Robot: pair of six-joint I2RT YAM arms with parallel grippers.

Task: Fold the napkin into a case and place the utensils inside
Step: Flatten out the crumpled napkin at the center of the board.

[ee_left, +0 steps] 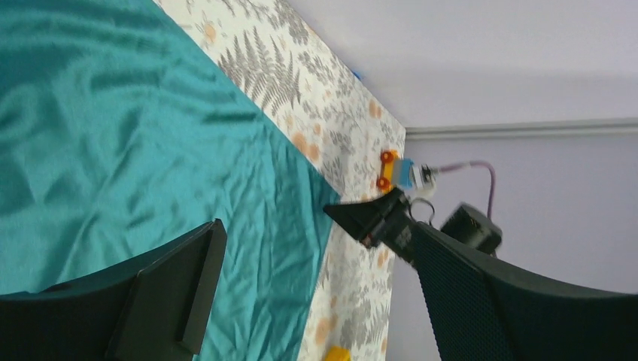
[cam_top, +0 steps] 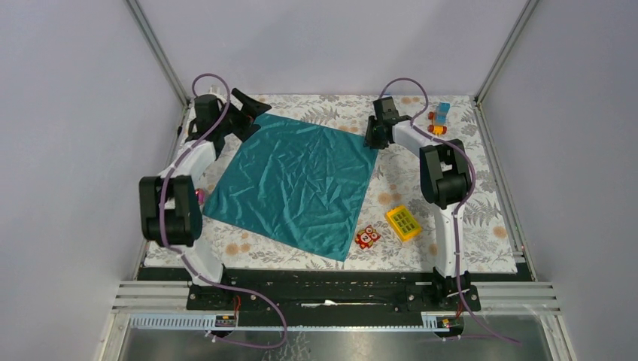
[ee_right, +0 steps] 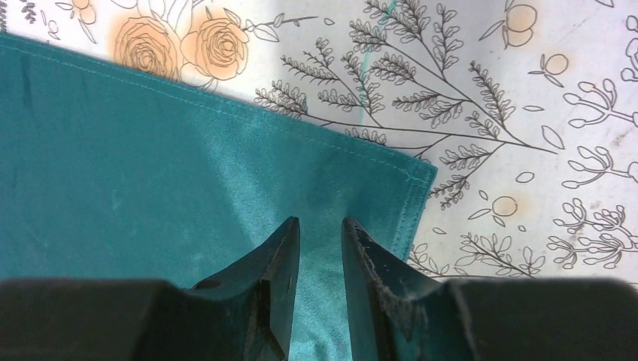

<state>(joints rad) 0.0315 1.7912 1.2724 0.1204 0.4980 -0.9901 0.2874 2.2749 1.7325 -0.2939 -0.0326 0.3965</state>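
1. Right gripper (ee_right: 321,226): the jaws stand narrow, with a slim gap between them. They sit on the napkin (cam_top: 293,180) just inside its far right corner. A small bright ridge of cloth runs into the gap. I cannot tell whether the pinch actually bites the fabric.
2. Left gripper (cam_top: 259,116): released, with the jaws spread wide and nothing between them. It hangs at the napkin's far left corner and has no hold on the cloth that I can see.
3. The napkin lies spread flat in a single layer, lightly creased, with all four corners out. No fold is made, so there is no case yet.
4. Utensils: I see only a pink-red glint, which I take for the spoon (cam_top: 199,195). It is just off the napkin's near left corner and mostly hidden under the left arm. Nothing lies on the cloth.
5. Just off the napkin's near right edge are a red owl toy (cam_top: 367,237) and a yellow block (cam_top: 403,222). Neither touches the cloth.
6. My read of the step: this is the very start, taking hold of the far edge for the first fold.
7. The next move calls for:
   - a sure pinch at the right corner;
   - the left jaws lowered and clamped on their corner;
   - both corners lifted evenly and carried across toward the napkin's near edge.
8. The cloth is slick, so one corner may slip and skew the fold.
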